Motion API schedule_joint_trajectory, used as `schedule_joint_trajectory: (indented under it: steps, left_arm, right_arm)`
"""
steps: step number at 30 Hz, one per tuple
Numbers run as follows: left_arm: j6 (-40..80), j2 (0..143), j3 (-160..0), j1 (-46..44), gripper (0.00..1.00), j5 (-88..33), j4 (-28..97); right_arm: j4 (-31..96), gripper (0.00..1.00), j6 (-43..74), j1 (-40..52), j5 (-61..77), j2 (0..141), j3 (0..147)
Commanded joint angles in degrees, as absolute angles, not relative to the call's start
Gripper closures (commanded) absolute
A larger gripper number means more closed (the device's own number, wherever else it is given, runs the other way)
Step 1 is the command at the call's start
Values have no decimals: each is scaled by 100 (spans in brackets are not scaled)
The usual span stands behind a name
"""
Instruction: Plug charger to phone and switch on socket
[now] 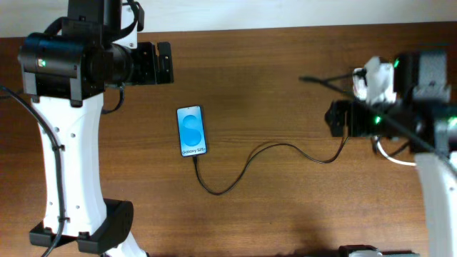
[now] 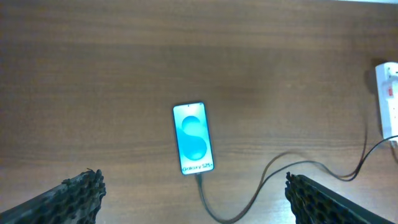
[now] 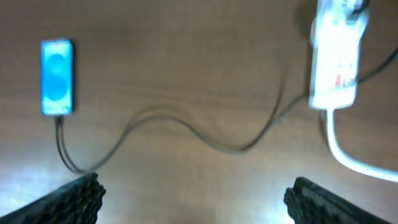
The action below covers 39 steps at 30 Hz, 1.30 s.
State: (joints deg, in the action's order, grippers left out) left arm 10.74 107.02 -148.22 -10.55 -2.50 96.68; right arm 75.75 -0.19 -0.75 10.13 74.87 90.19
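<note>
One wood tbl [image 1: 285, 71] w/ phone [image 1: 192, 131]

- The table [image 1: 285, 64] is dark brown wood with a fine grain that runs side to side in the overhead view. It fills nearly the whole of both wrist views.
- A pale strip [image 1: 300, 13] lies just beyond the table's far edge, along the top of the overhead view. Whether it is wall or floor cannot be told.
- A whitish glare [image 3: 205, 199] lies on the table's surface, low in the blurred right wrist view.
</note>
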Motion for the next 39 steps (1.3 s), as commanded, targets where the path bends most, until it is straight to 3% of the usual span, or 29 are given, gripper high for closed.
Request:
schedule_joint_trajectory:
  steps: [1,8,15,31,39]
  left_arm:
    - [1105,10637,-14814,-1035,1,-209,9671]
    - [1105,10637,-14814,-1035,1,-209,9671]
    - [1105,10637,-14814,-1035,1,-209,9671]
    - [1105,10637,-14814,-1035,1,-209,9671]
    - [1105,10637,-14814,-1035,1,-211,9671]
  right_arm:
    - [6871,2,132,-69,1094,6449,7712]
    - [5697,2,373,-69,1201,4676,5590]
    - [5800,2,366,-69,2473,4329,5474]
    - [5784,2,344,-71,2163,4790,5474]
    - [4239,1,342,-62,1055,3649,4633]
